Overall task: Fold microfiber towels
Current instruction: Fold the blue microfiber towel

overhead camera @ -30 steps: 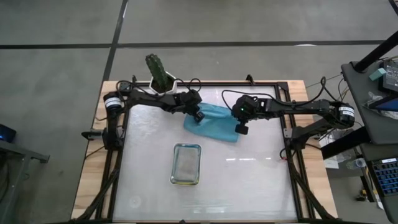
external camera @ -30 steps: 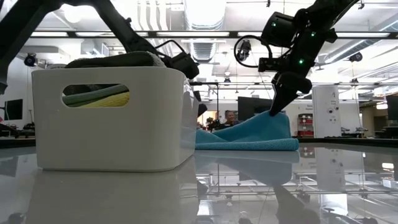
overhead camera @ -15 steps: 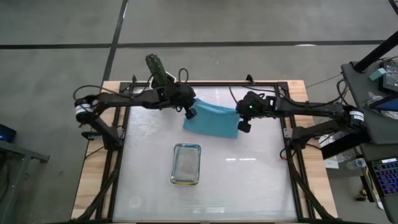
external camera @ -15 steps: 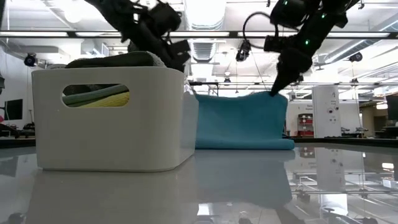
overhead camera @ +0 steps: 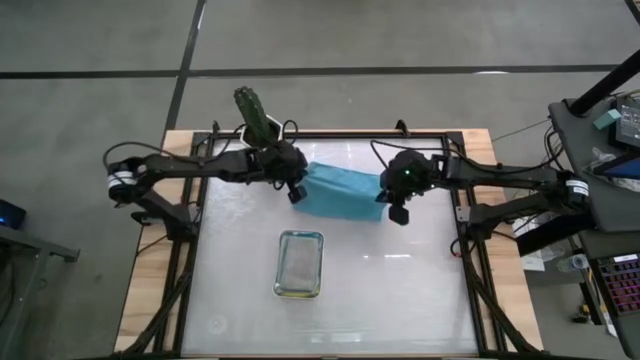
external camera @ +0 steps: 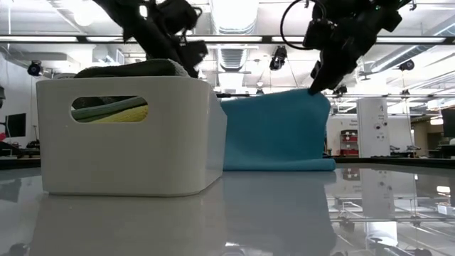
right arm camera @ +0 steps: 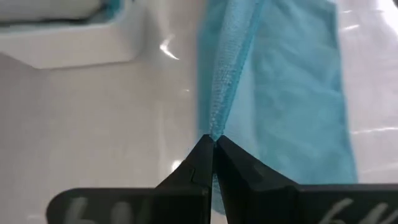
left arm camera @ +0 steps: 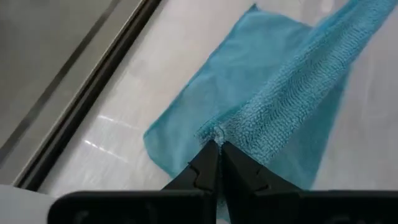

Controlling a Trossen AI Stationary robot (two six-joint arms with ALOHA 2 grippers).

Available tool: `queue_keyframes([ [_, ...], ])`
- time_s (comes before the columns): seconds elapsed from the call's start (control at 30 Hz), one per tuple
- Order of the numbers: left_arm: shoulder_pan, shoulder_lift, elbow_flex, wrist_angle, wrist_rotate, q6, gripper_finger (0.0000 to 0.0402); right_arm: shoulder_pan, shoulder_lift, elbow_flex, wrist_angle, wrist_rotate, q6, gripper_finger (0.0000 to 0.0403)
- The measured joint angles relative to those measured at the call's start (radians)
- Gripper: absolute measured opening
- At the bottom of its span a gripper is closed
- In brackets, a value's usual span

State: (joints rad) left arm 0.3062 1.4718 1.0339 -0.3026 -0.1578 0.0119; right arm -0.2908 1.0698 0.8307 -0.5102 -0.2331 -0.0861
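Note:
A teal-blue microfiber towel (overhead camera: 342,190) hangs as a sheet (external camera: 274,131) between my two grippers at the table's far middle, and its lower part lies on the table. My left gripper (overhead camera: 296,190) is shut on its upper left corner. My right gripper (overhead camera: 396,212) is shut on the upper right corner (external camera: 316,92). In front stands the white tray (external camera: 128,156), with grey, green and yellow towels (external camera: 114,110) stacked inside. In the low view the tray hides my left fingertips. My left gripper pinches the towel's top edge at its left corner (left arm camera: 217,134) between its two fingertips, slanting down from the left. The cloth runs taut from there toward the other gripper; the lower part (left arm camera: 205,106) rests on the table. My right gripper pinches the top edge at the right corner (right arm camera: 214,132) between its two fingertips, slanting down from the right. The edge stretches away taut, and the sheet hangs below with its bottom (external camera: 284,168) on the table.
The white tray (overhead camera: 281,262) stands at the table's middle, nearer than the towel. A green object in a white holder (overhead camera: 257,118) sits at the far left edge. A dark frame (overhead camera: 460,215) borders the table. Bare tabletop lies to the near left and right.
Both grippers have risen, staying shut, and my left one has also gone toward the table's left edge. The towel, a low heap a second ago, is now drawn up into a hanging sheet with a taut top edge. Its lower edge has stayed on the table.

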Motion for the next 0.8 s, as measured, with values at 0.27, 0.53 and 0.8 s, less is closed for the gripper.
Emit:
queue_keyframes([
  [0.27,-0.083,-0.131,-0.026,-0.091,0.056,0.021,0.0000,0.065,-0.001,0.000,0.004,-0.037,0.090,0.0009],
  [0.53,-0.165,-0.141,-0.029,-0.127,0.062,-0.006,0.0000,0.194,-0.001,0.000,0.022,-0.037,0.178,0.0009],
  [0.8,-0.168,-0.114,-0.030,-0.118,-0.024,-0.007,0.0000,0.250,0.008,0.000,0.043,-0.015,0.200,0.0009],
])
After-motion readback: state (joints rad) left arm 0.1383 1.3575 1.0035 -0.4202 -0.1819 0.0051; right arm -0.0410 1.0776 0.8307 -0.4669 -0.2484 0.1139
